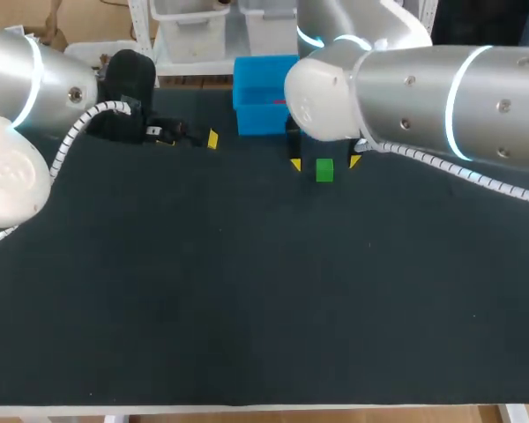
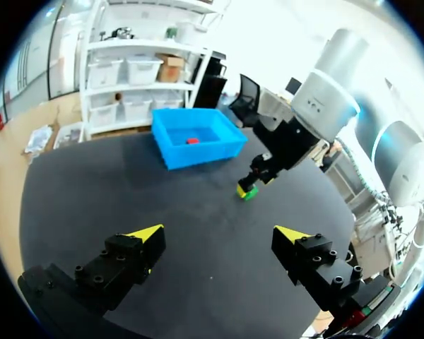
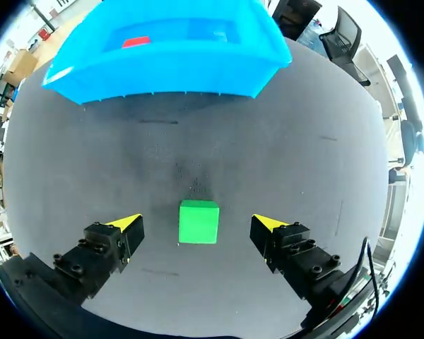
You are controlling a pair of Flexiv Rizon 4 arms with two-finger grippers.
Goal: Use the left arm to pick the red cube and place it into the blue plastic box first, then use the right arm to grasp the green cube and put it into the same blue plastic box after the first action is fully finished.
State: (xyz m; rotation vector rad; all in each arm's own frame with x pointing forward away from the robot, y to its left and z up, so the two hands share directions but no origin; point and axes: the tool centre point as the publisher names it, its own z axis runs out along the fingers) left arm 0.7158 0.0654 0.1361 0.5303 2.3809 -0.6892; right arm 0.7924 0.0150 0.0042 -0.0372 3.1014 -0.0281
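The green cube [image 1: 324, 170] [image 3: 198, 221] rests on the dark table, directly between the open fingers of my right gripper [image 1: 324, 163] [image 3: 198, 223], which touch nothing. The red cube [image 3: 136, 42] [image 2: 191, 140] lies inside the blue plastic box [image 1: 262, 94] [image 3: 162, 70] [image 2: 195, 147], just ahead of the right gripper. My left gripper [image 1: 189, 137] [image 2: 219, 236] hangs open and empty over the table at the far left, well back from the box. From the left wrist, my right gripper [image 2: 258, 180] shows low over the green cube [image 2: 249, 192].
The black table mat [image 1: 247, 291] stretches wide toward the front edge. The blue box stands at the far edge of the table.
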